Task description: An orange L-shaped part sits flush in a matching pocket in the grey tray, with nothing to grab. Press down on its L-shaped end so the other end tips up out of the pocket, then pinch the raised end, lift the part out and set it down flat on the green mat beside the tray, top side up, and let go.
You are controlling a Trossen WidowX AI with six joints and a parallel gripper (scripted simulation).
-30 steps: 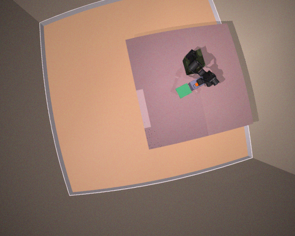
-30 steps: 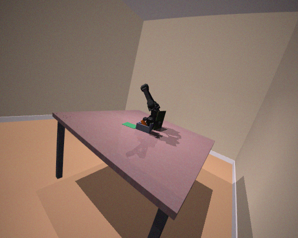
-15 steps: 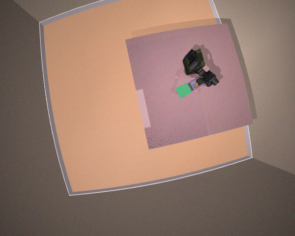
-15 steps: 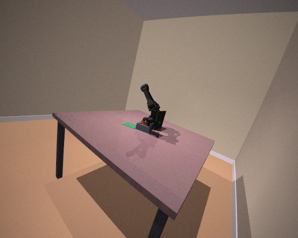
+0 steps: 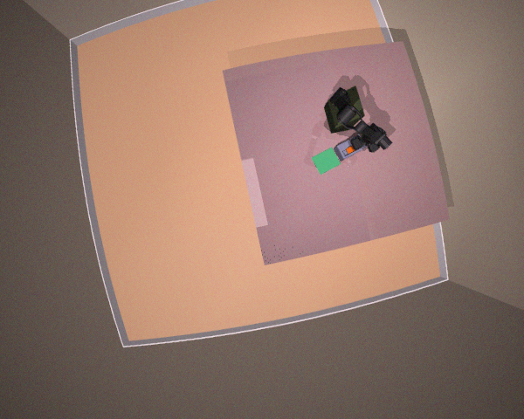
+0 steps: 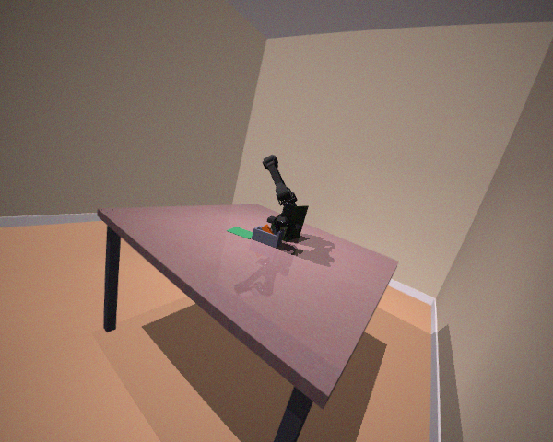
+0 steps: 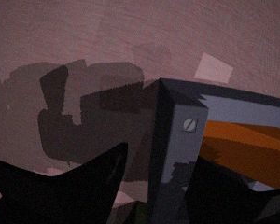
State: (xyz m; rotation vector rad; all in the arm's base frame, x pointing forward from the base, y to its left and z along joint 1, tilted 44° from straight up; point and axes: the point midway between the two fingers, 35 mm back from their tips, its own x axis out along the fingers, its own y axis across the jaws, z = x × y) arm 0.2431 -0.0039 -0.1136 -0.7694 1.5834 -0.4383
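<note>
orange part (image 7: pixel 246 149): in the pocket of the grey tray (image 7: pixel 177 149), seems tilted, 1 end up | hand (image 7: pixel 154 181): low at the tray end far from the green mat (image 5: pixel 325 161), fingers half apart, holding nothing, probably pressing to tip the part | worktop (image 6: pixel 182 238) carries the tray

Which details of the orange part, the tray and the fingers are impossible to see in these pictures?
- Orange part, top view: the end under the gripper is hidden by the arm; too small for its shape.
- Orange part, wrist view: cut off by the right edge.
- Fingers, wrist view: tips run off the bottom edge, so contact cannot be seen.
- Tray, exterior view: its wall hides the pocket.
</note>
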